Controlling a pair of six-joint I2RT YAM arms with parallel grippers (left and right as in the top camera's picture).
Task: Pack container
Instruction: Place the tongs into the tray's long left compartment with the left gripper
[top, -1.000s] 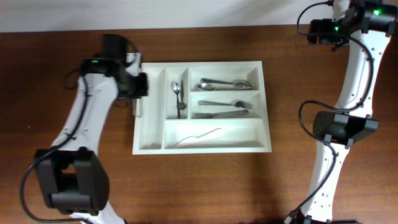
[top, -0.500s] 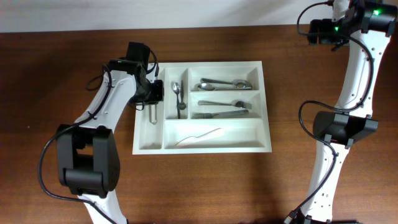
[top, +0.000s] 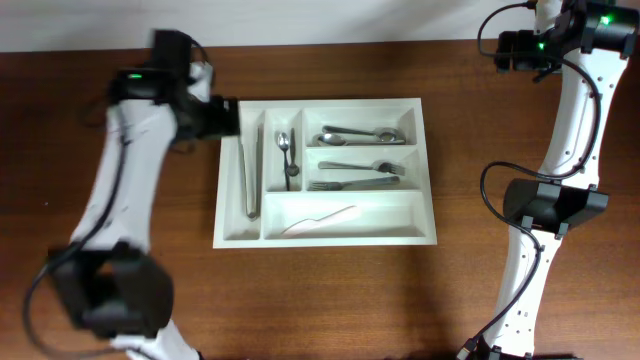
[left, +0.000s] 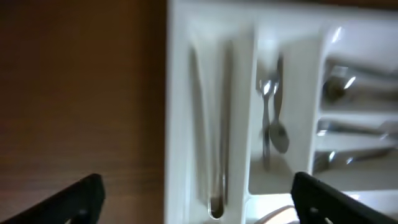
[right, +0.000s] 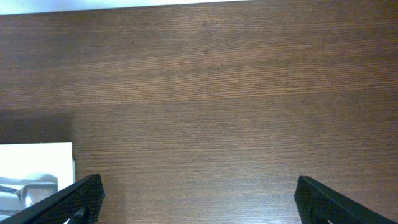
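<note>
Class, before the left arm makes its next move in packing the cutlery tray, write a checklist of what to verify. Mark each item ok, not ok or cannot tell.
1. Left end effector open and holding nothing: ok.
2. Long metal utensil lying fully inside the leftmost narrow compartment: ok.
3. Cutlery tray sitting flat, not tilted: ok.
4. Right end effector open and holding nothing: ok.
5. White utensil lying inside the lowest wide compartment: ok.
6. The long metal utensil is a pair of tongs: ok.
</note>
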